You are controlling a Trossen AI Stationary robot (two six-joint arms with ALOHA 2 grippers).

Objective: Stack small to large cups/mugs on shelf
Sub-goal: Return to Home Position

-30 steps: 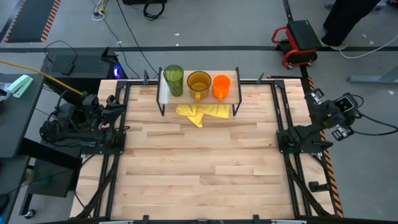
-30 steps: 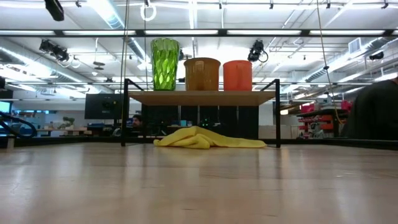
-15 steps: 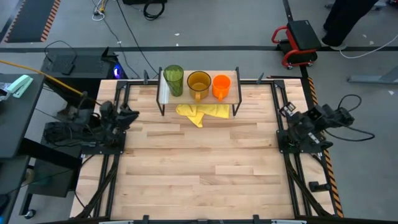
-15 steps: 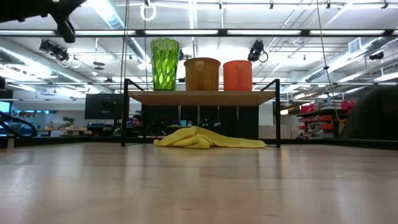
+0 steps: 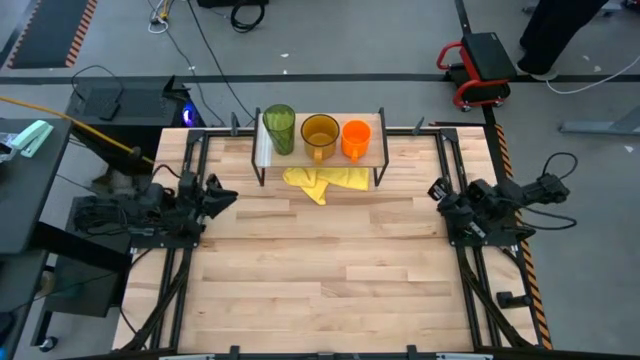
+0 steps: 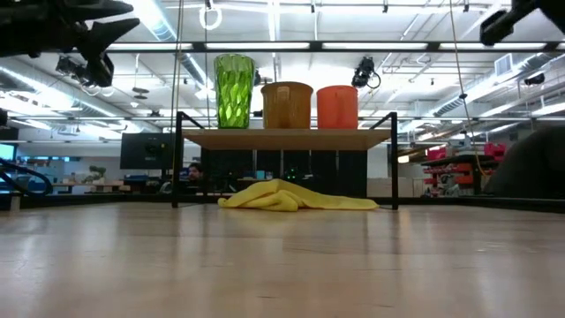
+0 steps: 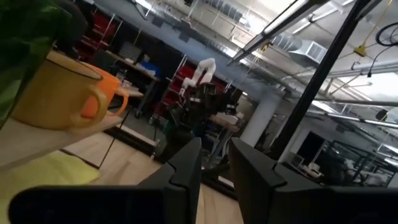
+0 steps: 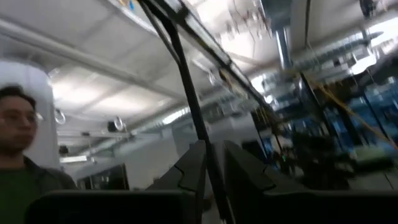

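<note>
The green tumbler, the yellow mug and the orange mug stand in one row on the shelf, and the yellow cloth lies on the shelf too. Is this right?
Not quite: the low view shows the yellow cloth lying on the table under the shelf, not on it. The green tumbler, yellow mug and orange mug do stand in one row on the shelf.

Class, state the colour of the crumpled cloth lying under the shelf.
Yellow. The cloth shows best in the low view, under the shelf.
</note>
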